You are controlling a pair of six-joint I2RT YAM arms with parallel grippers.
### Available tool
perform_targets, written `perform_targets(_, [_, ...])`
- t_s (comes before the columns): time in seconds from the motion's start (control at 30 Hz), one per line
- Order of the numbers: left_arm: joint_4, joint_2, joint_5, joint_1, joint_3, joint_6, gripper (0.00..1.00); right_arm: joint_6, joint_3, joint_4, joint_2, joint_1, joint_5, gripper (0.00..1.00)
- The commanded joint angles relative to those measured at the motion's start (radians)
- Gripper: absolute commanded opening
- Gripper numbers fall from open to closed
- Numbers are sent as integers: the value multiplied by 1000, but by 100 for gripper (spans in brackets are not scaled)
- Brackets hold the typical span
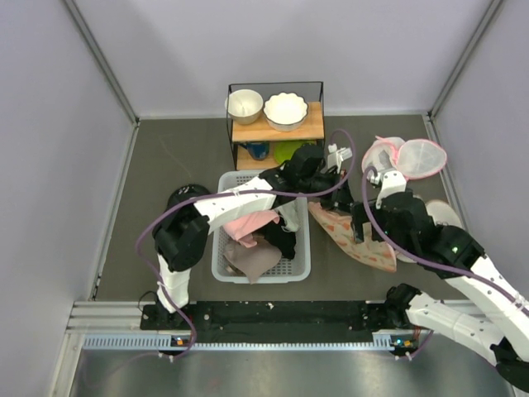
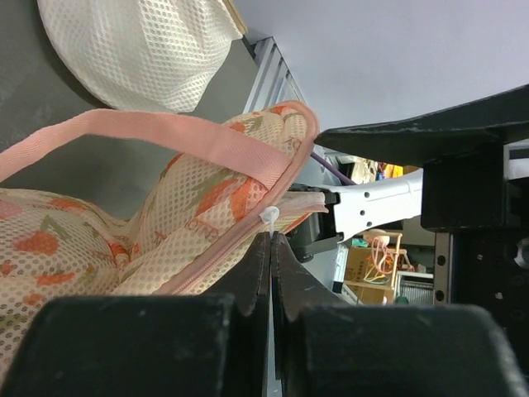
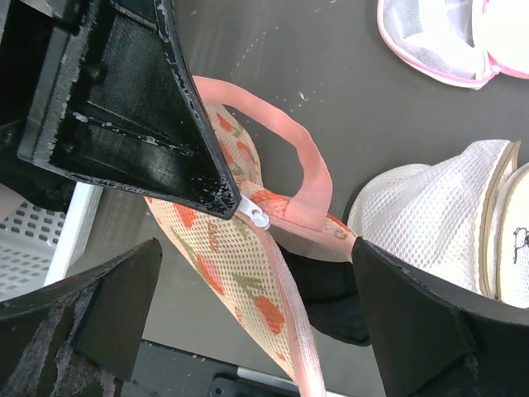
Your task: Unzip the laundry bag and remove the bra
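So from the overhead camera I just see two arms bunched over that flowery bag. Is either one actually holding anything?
Observer: Yes. The left wrist camera shows the left gripper shut on the white zipper pull.
Operator: And the other arm?
Observer: The right gripper is wide open, a finger either side of the laundry bag.
Operator: Is the zip undone?
Observer: Not along the stretch that shows; the pull sits at the end by the pink loop handle.
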Motion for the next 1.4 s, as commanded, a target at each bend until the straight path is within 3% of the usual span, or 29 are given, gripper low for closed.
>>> perform_targets(0.0, [35,-91,30,5,26,37,0,-72,38,13,10,-5,4,99])
perform_targets(0.47, [-10,-122,47,7,23,68,0,-220,116,19,82,-4,39,99])
perform_targets(0.67, [-25,-122,34,16,32,74,0,-207,84,10,98,-5,-111,98])
perform_targets(0.9, [-4,-122,10,54,46,48,0,-184,62,-10,90,-4,-105,93])
perform_targets(1.0, [13,-118,2,69,52,21,0,-186,62,-10,90,-4,-85,84])
perform_targets(1.1, [48,-108,4,71,66,4,0,-177,67,-12,94,-4,-35,56])
perform_targets(1.13, [48,-103,7,69,75,2,0,-177,70,-10,96,-5,-24,33])
perform_targets(1.23, [50,-92,14,69,87,-1,0,-171,73,-9,99,-5,2,0])
perform_targets(1.37, [47,-89,10,95,83,4,0,-154,71,-10,52,-4,42,0])
